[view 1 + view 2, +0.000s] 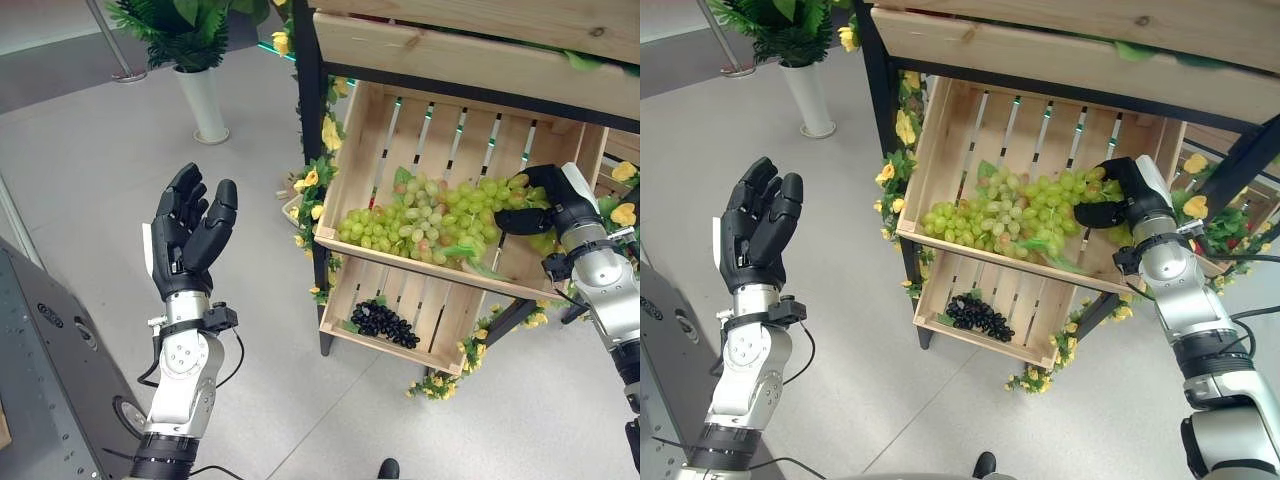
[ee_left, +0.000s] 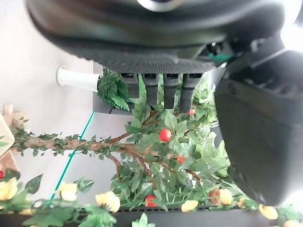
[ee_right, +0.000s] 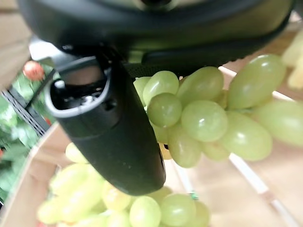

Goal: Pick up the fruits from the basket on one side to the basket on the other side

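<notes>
**Left eye view: right hand on the green grapes, upper crate**

Left eye view, far left: the left hand [image 1: 190,232] is raised at centre left over bare grey floor [image 1: 90,150], palm facing inward, fingers straight and relaxed, holding nothing. Its own wrist view looks past straight fingers [image 2: 156,87] at artificial foliage with small red fruits [image 2: 164,135]; idle.

Upper left of the frame: a white tapered planter with a green fern [image 1: 200,100]. No part in the task.

Centre: a slatted pale wooden crate [image 1: 360,150], tilted towards the camera on a dark-framed stand trimmed with yellow artificial flowers [image 1: 305,180]. A heap of green grapes [image 1: 420,225] lies across its lower half. Below it, a second slatted wooden crate [image 1: 345,300] holds one small bunch of black grapes [image 1: 385,322].

Right: the right hand [image 1: 1118,200] reaches into the upper crate at the right end of the heap. In the right wrist view the thumb [image 3: 113,137] is curled against a cluster of green grapes, which sits pressed under the palm, so I read it as clamped on that bunch. The bunch has not been lifted out of the crate.

Handling, judged: grapes are soft, smooth-skinned and easily bruised or shed; the bunch is floppy and moderately light. Better to cradle from beneath or take it near the stem than to squeeze single berries. Neighbouring bunches may tangle and drag along.
</notes>
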Controlling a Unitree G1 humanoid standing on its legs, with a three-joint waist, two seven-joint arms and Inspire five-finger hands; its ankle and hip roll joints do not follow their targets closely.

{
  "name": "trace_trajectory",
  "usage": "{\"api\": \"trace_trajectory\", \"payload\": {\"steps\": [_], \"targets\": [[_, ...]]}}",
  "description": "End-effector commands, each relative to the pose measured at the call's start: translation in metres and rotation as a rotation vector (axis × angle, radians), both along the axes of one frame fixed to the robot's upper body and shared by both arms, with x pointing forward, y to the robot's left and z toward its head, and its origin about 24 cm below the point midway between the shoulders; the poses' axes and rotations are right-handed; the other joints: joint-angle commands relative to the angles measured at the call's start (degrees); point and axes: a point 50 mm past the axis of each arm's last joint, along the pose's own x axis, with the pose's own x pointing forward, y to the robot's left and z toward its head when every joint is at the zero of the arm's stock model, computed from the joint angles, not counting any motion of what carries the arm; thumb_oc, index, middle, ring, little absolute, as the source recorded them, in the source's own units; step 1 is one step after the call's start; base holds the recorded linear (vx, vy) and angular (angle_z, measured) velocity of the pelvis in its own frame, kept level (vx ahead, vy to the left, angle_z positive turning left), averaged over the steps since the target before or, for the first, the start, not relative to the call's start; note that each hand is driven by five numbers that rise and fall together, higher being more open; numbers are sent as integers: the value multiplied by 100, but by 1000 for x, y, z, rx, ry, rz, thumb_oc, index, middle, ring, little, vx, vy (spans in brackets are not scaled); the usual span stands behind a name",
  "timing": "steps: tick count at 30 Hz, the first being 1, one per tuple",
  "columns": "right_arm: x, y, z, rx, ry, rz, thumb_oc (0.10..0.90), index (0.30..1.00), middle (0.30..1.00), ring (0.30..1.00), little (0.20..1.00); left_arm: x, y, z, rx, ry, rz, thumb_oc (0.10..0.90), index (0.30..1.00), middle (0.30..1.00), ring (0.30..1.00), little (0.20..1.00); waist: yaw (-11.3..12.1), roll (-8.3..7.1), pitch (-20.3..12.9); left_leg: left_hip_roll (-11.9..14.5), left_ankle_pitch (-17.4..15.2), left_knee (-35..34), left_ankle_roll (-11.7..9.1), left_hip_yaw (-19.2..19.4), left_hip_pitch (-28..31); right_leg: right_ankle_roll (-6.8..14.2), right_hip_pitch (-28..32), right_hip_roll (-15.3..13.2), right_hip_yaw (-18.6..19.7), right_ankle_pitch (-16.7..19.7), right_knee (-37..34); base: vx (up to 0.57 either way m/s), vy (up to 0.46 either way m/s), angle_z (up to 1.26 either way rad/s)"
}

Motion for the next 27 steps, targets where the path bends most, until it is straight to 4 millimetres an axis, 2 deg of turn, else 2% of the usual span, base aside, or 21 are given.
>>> {"api": "trace_trajectory", "payload": {"steps": [1,5,15,27], "targets": [[11,1,73,-108,-209,0,800,900,900,900,900,16,-23,61,140,-242,-160,800,900,900,900,900,116,-320,-433,-196,93,-48,-41,-301,-488,557,563,-606,-136,-433,159,0,0,0],[13,0,65,-209,-112,32,800,900,900,900,900,17,-24,61,141,-243,-167,800,900,900,900,900,118,-338,-419,-198,85,-48,-39,-315,-473,575,578,-616,-148,-429,163,-10,-11,4],[10,-2,76,-296,-111,54,800,900,900,900,900,15,-23,57,142,-244,-167,800,900,900,900,900,94,-358,-412,-210,78,-48,-43,-283,-443,602,570,-624,-122,-433,199,0,0,0],[-6,10,112,-235,-266,107,800,900,900,900,900,9,-16,57,152,-249,-140,800,900,900,900,900,-27,-385,-378,-218,63,-48,-30,-229,-418,634,524,-628,-14,-443,259,0,0,0]]}}
